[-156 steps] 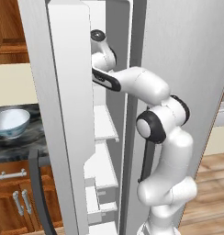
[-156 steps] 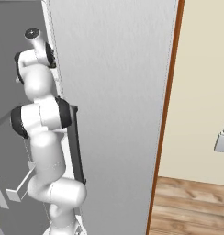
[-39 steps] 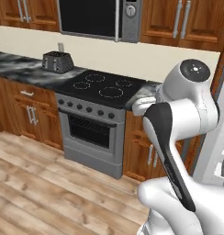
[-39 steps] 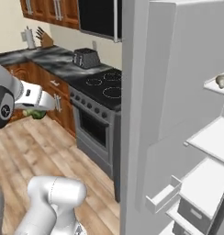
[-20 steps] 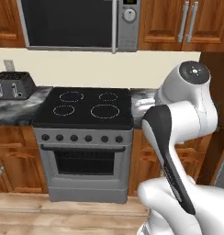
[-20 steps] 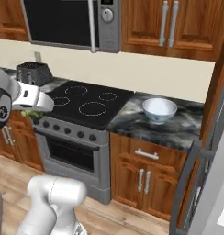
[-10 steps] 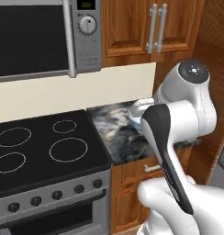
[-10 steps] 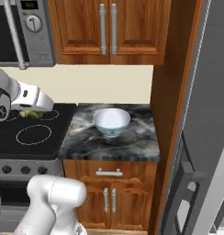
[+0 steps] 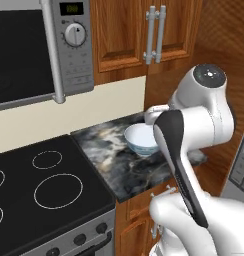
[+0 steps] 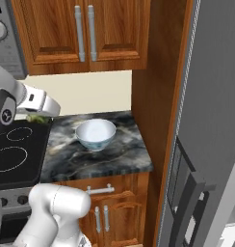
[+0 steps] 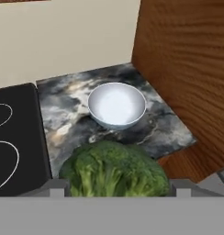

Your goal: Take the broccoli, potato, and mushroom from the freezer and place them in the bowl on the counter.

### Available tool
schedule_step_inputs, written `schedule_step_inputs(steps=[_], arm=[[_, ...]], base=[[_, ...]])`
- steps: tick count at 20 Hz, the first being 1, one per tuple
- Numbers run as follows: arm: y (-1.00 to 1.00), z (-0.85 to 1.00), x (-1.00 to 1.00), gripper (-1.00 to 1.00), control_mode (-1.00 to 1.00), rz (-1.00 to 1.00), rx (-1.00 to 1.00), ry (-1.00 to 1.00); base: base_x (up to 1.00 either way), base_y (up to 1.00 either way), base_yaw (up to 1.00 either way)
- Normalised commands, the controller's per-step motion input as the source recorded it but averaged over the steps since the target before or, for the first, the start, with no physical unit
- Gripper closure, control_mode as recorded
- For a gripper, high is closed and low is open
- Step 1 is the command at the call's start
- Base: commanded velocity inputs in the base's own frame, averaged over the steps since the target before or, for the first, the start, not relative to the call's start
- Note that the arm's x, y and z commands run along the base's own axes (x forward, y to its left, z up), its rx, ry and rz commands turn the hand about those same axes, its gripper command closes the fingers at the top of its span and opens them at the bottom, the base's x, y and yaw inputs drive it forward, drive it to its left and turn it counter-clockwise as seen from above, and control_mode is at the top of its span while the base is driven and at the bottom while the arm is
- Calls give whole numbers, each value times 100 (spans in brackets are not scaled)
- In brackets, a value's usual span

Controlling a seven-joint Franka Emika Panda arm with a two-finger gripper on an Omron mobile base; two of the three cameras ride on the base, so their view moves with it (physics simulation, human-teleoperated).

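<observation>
The arm is folded high, its gripper (image 11: pixel 114 190) pinching the broccoli (image 11: pixel 114 170) in front of the counter, aimed downward toward the bench (image 11: pixel 169 126). The empty bowl (image 11: pixel 116 104) sits there, well apart from the broccoli

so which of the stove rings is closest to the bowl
The small ring at the back of the stovetop, on its counter side; the bigger ring sits nearer the front, farther from the bowl.
</observation>
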Motion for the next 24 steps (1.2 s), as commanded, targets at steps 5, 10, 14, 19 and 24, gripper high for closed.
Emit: schedule_step_inputs(steps=[5, 10, 14, 19, 24], arm=[[-40, -57, 87, 100, -100, -25, 12, 11], [-6, -63, 100, 100, -100, -6, 2, 6], [0, -44, 94, 100, -100, -2, 7, 0], [0, -52, 99, 100, -100, -1, 8, 0], [0, -46, 59, 100, -100, 0, 3, 3]], base=[[0, 0, 0], [0, 0, 0], [0, 0, 0], [0, 0, 0], [0, 0, 0]])
